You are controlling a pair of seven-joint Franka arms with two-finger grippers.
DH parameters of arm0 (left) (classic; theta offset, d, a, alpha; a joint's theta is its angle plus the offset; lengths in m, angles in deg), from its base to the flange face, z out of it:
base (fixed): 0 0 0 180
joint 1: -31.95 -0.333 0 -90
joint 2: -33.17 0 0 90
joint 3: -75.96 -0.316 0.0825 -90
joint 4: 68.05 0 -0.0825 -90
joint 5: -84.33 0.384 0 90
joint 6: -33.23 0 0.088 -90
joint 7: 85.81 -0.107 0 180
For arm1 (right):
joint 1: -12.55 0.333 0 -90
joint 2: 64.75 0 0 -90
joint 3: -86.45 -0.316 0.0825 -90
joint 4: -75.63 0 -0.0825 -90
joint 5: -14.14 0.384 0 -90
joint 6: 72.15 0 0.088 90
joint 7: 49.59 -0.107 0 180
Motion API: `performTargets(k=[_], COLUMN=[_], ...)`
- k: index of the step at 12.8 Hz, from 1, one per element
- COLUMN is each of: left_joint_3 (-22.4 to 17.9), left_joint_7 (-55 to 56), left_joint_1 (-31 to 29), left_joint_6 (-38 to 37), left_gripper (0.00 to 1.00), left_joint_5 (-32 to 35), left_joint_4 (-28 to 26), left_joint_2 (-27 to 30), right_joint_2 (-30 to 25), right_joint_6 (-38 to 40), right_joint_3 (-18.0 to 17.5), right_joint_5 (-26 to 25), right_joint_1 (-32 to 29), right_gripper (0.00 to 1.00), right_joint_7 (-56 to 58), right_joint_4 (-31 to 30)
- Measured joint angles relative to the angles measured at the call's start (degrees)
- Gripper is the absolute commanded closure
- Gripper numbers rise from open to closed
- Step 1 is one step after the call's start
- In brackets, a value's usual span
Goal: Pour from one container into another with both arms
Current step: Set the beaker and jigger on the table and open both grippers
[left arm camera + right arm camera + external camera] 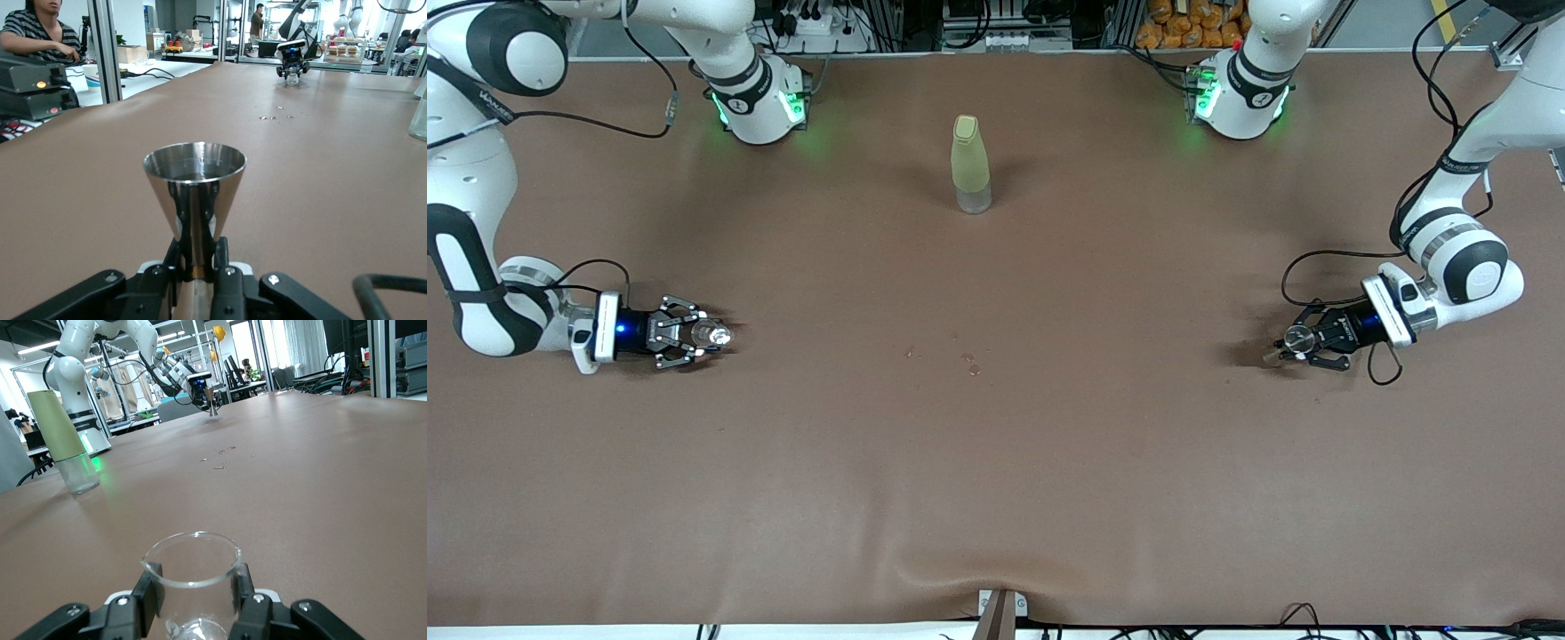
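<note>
**Low over a brown table, two grippers each hold a small vessel**

Broadly, a wide table point(996, 462) covered in a smooth brown sheet fills the front view, with a slight ripple in the sheet at the edge nearest the front camera. A few small wet spots point(969, 363) mark the middle of the sheet.

A tall yellow-green bottle point(970, 164) with a clear base stands upright, alone, midway between the two arm bases and farther from the front camera than the spots.

At the right arm's end of the table, the right gripper point(710, 335) sits low over the sheet, its fingers point(148, 600) closed on a tiny clear glass beaker point(192, 577). The beaker is upright with its mouth open to the room.

At the left arm's end, the left gripper point(1294, 342) is also low over the sheet, clamped around the narrow waist of a small silver jigger point(194, 193), which stands upright.

The two grippers are well apart, with the spots between them.

Around the table, the wrist views show a bright lab with metal frames, workbenches, other equipment and a seated person in a striped shirt point(39, 30).
</note>
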Motion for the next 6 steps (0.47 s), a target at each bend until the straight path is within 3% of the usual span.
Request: performTargets(k=[3,6], left_joint_3=[-0.5,-0.9], left_joint_7=[-0.2,-0.9], left_joint_1=[-0.6,-0.7], left_joint_6=[-0.4,-0.4], left_gripper=[1.0,1.0], left_joint_5=[0.0,0.0], left_joint_4=[0.0,-0.1], left_joint_2=[-1.0,-1.9], right_joint_2=[0.0,0.0], right_joint_6=[1.4,2.1], right_joint_3=[0.0,0.0], right_joint_5=[0.0,0.0], right_joint_1=[0.0,0.0], right_gripper=[0.19,0.18], right_joint_7=[-0.3,-0.4], right_joint_4=[0.1,0.3])
